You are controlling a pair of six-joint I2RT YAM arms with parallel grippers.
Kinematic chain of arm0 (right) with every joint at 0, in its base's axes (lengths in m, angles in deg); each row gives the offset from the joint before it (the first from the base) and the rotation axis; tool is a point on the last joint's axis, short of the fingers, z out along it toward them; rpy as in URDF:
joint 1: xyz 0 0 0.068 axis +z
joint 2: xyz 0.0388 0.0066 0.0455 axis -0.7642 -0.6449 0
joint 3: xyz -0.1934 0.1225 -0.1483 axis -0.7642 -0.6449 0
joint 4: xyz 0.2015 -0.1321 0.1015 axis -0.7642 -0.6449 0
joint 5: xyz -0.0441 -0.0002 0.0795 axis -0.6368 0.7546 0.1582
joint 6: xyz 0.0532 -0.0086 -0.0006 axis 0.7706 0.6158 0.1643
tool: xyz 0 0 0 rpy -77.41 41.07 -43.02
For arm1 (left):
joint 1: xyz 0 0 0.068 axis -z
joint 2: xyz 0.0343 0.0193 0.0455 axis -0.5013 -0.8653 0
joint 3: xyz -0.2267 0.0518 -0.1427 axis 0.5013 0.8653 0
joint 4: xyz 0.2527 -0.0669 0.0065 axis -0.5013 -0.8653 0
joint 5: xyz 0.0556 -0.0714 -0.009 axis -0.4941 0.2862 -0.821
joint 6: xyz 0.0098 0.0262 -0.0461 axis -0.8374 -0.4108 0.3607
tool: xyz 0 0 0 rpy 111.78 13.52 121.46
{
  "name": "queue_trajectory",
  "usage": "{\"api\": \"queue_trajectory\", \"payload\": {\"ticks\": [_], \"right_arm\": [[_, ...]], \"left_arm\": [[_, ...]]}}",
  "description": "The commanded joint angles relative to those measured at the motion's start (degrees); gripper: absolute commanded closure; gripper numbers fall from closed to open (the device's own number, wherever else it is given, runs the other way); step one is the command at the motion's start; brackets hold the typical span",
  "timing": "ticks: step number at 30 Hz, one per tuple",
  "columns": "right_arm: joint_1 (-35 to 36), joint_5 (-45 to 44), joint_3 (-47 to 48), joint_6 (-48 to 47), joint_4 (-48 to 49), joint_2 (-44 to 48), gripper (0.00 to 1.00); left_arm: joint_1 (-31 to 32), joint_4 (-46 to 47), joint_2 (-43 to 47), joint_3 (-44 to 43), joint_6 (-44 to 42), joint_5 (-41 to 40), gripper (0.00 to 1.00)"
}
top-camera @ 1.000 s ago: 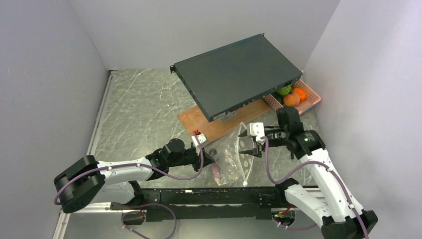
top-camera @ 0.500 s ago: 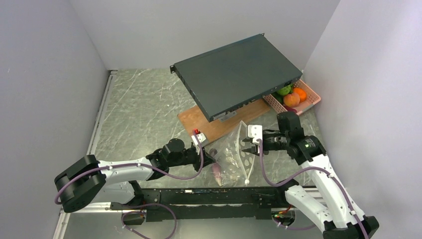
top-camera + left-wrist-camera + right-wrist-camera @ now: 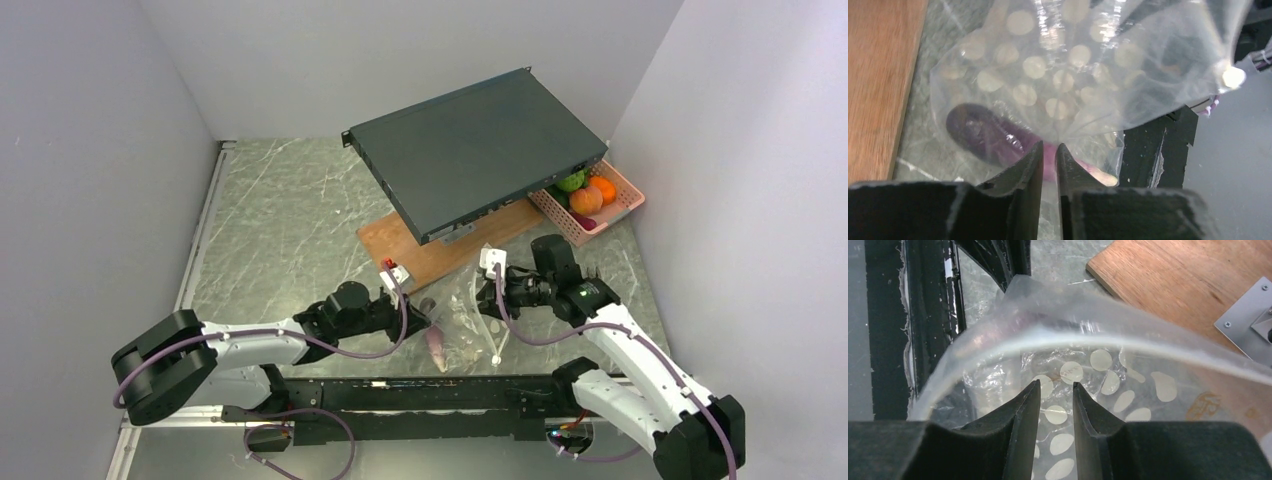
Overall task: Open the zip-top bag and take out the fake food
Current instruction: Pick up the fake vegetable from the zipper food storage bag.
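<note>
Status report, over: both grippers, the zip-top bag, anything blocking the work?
Left gripper opening at zip-top bag film. Right gripper part open at bag's mouth, no clear grip. Purple fake food inside bag, not yet out. Nothing blocking.

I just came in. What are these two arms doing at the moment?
They are working on a clear zip-top bag at the near edge of the table. The left gripper is opening at the bag's plastic close to a purple toy piece inside. The right gripper is at the bag's curved rim, jaws slightly apart; whether it grips plastic is unclear. Other toy fruits lie in the pink basket.
</note>
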Motion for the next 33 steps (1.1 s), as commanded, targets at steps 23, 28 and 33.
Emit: {"api": "queue_trajectory", "payload": {"ticks": [23, 28, 33], "right_arm": [[8.6, 4.4, -7.8, -43.1, 3.1, -1.2, 0.53], [10.6, 3.6, -9.0, -44.9, 5.2, -1.6, 0.57], [12.9, 3.0, -9.9, -45.4, 5.7, -1.5, 0.62]], "left_arm": [[-5.4, -9.5, 10.4, 9.6, 29.2, -12.1, 0.49], [-6.4, -8.7, 4.1, 7.3, 30.0, -8.4, 0.67], [-7.1, -8.5, -4.6, 3.1, 29.7, -3.7, 0.77]]}}
